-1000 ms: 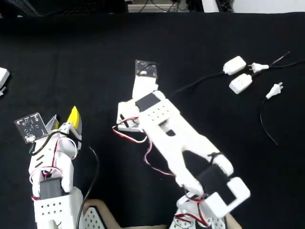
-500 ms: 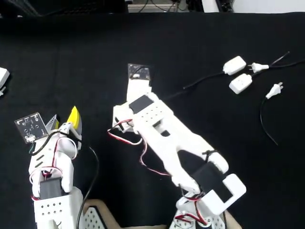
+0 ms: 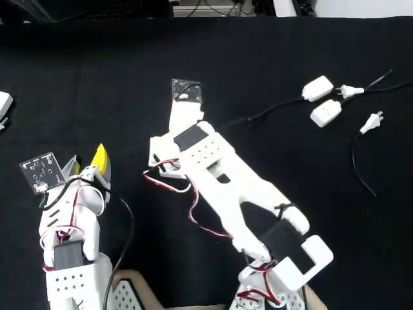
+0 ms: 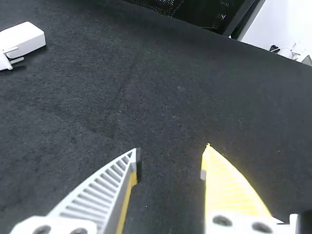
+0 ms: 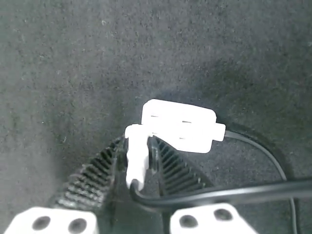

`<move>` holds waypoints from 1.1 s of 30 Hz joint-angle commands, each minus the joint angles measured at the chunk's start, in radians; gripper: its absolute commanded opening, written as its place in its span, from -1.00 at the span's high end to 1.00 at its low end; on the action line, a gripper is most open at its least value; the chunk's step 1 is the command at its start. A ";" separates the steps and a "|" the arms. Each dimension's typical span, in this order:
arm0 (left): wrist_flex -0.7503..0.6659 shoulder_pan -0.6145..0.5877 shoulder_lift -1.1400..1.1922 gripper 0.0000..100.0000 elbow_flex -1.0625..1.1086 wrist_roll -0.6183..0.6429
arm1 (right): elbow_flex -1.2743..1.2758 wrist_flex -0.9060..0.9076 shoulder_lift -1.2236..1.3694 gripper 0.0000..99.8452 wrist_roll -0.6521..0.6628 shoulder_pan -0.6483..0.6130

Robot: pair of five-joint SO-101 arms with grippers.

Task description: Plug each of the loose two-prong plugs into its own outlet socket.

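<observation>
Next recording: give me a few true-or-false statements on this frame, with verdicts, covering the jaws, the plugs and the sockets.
1. The right jaws are shut on a plug. True.
2. The left jaws hold a plug. False: they are open and empty above the black cloth.
3. The held plug is nowhere near a socket. False: its front end sits against a white socket.
4. A loose plug lies on the cloth, apart from both arms. True.
</observation>
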 commanded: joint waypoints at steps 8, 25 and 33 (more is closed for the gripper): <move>0.005 -0.004 -0.005 0.55 0.016 0.006 | 0.042 -0.083 -0.019 0.98 -0.011 0.009; 0.005 -0.004 -0.005 0.55 0.016 0.006 | 0.053 -0.051 -0.019 0.98 -0.011 0.046; 0.005 -0.004 -0.005 0.55 0.016 0.006 | 0.047 -0.084 0.064 0.98 -0.012 0.044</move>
